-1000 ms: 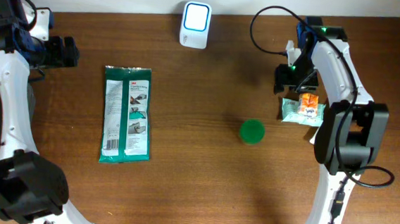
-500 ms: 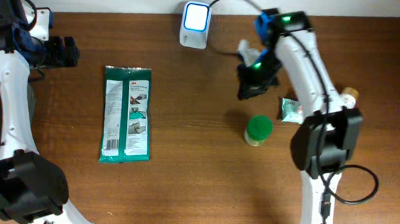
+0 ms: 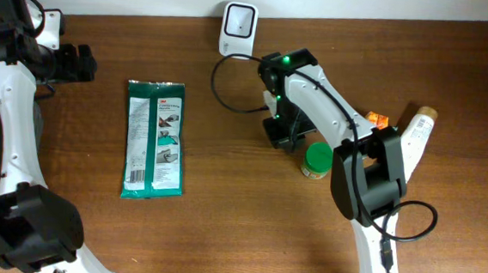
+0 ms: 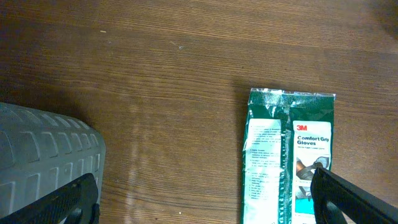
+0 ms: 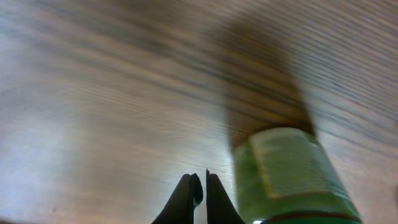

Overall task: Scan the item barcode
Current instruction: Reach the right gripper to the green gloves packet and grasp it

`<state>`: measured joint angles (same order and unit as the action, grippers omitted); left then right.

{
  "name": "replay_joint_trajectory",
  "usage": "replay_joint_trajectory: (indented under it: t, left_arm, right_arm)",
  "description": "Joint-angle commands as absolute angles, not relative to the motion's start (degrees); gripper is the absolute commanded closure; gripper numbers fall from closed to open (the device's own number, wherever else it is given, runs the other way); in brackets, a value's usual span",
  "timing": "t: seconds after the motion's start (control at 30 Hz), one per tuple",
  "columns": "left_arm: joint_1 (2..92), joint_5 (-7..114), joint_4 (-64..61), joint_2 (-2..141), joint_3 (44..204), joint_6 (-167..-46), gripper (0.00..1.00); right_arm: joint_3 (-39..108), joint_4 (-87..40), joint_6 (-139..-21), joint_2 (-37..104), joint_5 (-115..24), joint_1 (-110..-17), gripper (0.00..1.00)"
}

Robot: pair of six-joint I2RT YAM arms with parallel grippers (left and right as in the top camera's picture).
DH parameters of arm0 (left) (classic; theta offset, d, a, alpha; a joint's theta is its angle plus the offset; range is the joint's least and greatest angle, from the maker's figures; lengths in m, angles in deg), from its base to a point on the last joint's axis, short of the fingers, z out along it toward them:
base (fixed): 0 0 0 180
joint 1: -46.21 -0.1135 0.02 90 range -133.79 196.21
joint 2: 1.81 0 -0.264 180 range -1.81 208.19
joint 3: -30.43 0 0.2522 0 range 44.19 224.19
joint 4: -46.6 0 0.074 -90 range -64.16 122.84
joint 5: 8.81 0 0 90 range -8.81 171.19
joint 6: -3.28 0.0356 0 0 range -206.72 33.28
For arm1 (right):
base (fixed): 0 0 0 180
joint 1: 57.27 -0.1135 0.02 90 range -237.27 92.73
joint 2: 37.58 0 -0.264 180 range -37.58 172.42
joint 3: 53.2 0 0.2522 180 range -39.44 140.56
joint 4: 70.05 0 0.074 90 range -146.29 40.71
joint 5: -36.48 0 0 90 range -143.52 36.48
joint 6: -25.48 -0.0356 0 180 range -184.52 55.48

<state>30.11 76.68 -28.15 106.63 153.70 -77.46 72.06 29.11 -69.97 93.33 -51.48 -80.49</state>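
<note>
Since a second ago the right gripper (image 3: 280, 137) has swung from the far right to mid-worktop (image 3: 220, 229), and its jaws have clenched on nothing. At the far left the left gripper (image 3: 84, 63) hangs with jaws released, near the glove packet (image 3: 153, 139). The scanner (image 3: 238, 26) stands at the back edge. The green-lidded jar (image 3: 315, 160), probably the item to scan, sits just right of the right gripper. To do this well: reopen, straddle the jar squarely, grip below the lid, and leave its label uncovered for the scanner.
</note>
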Motion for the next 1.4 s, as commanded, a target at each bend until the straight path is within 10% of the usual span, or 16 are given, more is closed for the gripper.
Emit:
replay_joint_trajectory:
  t: [0.0, 0.7, 0.83, 1.2, 1.37]
  left_arm:
    - [29.8, 76.0, -28.1, 107.0, 154.1, -76.7, 0.01]
    - [29.8, 76.0, -28.1, 107.0, 154.1, -76.7, 0.01]
    - [29.8, 76.0, -28.1, 107.0, 154.1, -76.7, 0.01]
    - [29.8, 76.0, -28.1, 107.0, 154.1, -76.7, 0.01]
    - [29.8, 76.0, -28.1, 107.0, 154.1, -76.7, 0.01]
  right_arm:
    - [69.6, 29.8, -78.1, 93.3, -57.4, -78.9, 0.95]
    - [73.5, 28.7, -73.9, 93.3, -48.9, -70.0, 0.94]
    - [74.5, 18.1, -70.3, 93.3, -27.9, -73.7, 0.64]
    - [74.4, -7.0, -76.0, 93.3, -26.0, -89.5, 0.04]
    - [74.4, -10.1, -85.3, 94.5, -31.5, -93.6, 0.02]
